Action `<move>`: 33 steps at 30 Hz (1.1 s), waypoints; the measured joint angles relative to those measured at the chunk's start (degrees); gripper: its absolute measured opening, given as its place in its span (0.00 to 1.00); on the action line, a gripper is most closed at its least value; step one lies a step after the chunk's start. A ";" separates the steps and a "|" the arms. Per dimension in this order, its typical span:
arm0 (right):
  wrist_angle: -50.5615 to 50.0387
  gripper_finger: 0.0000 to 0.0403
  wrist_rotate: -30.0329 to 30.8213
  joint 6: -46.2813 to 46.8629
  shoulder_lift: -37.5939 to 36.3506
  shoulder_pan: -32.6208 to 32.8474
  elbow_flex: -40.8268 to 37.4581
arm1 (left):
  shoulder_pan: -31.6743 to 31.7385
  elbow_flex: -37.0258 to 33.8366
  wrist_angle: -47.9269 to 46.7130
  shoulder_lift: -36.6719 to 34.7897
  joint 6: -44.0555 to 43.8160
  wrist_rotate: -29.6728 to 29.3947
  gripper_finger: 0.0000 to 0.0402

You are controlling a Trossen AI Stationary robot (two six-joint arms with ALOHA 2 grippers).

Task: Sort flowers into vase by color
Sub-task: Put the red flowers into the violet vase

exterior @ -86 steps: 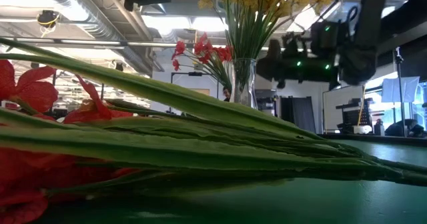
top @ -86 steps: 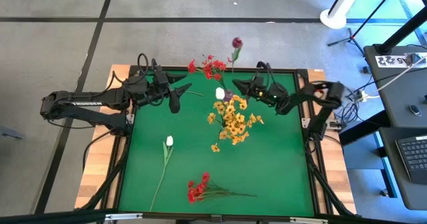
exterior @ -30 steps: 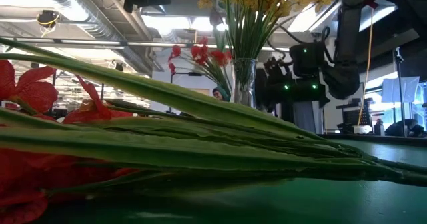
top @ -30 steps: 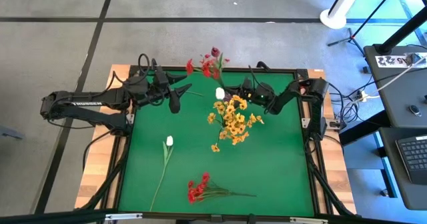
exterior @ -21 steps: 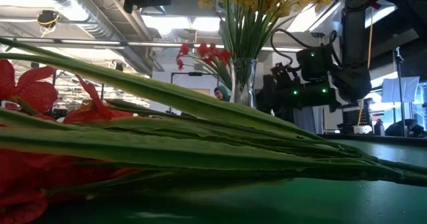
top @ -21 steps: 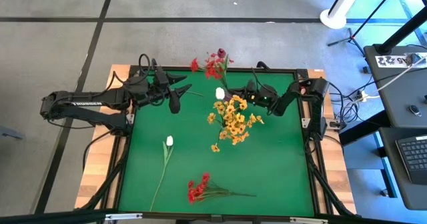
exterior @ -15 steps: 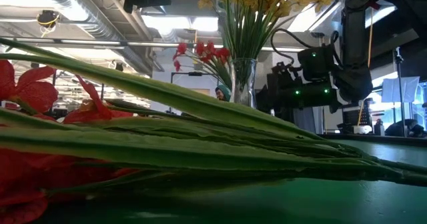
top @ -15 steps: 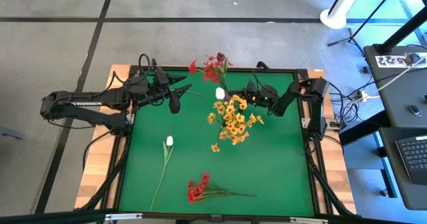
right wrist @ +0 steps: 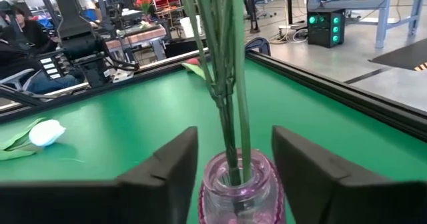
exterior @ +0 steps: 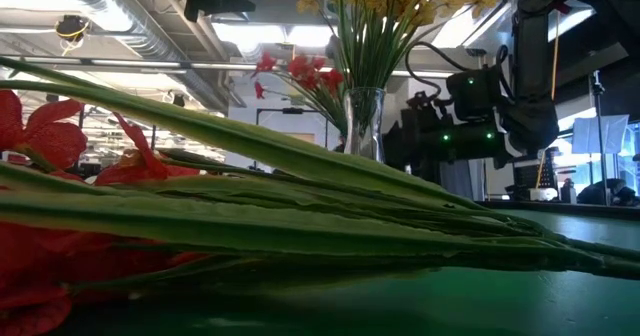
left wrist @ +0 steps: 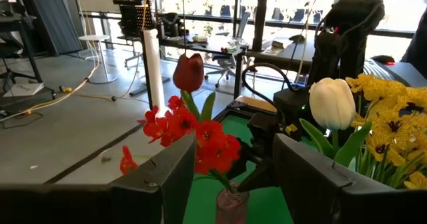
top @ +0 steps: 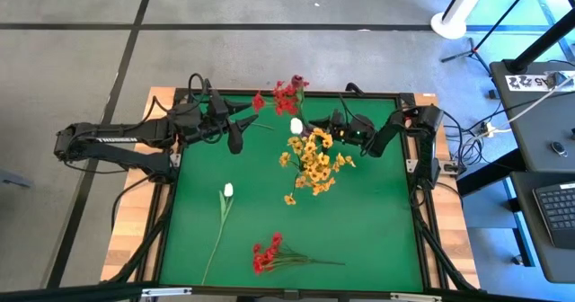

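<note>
Here, right gripper (top: 334,125) fingers spread, empty, flanking pink vase (right wrist: 235,187) holding red flowers (top: 286,93) at far edge. Left gripper (top: 235,133) open, idle. Risk: retreating finger tips vase.

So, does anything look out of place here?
Yes: a dark maroon bud stands among the red blossoms in the pink vase, and a white tulip rises beside the yellow blossoms. Mixed colours look odd for a colour sort.
</note>
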 joint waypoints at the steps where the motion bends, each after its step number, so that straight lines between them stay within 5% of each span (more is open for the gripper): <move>1: -0.01 0.51 -0.23 0.00 -0.11 0.00 -0.01 | 0.00 0.00 0.01 0.01 0.01 0.00 0.49; 13: -5.72 0.62 0.42 -2.59 -17.85 -1.89 -7.55 | 0.00 0.00 -1.03 0.24 -0.05 -0.06 0.49; 22: -34.19 0.62 -4.63 -7.10 -42.71 -1.81 -9.37 | 0.13 0.04 -6.31 2.13 -1.46 -0.87 0.49; 33: -62.56 0.62 3.01 -9.26 -71.79 -1.86 -9.27 | 0.13 0.07 -6.86 4.10 -1.58 -1.11 0.49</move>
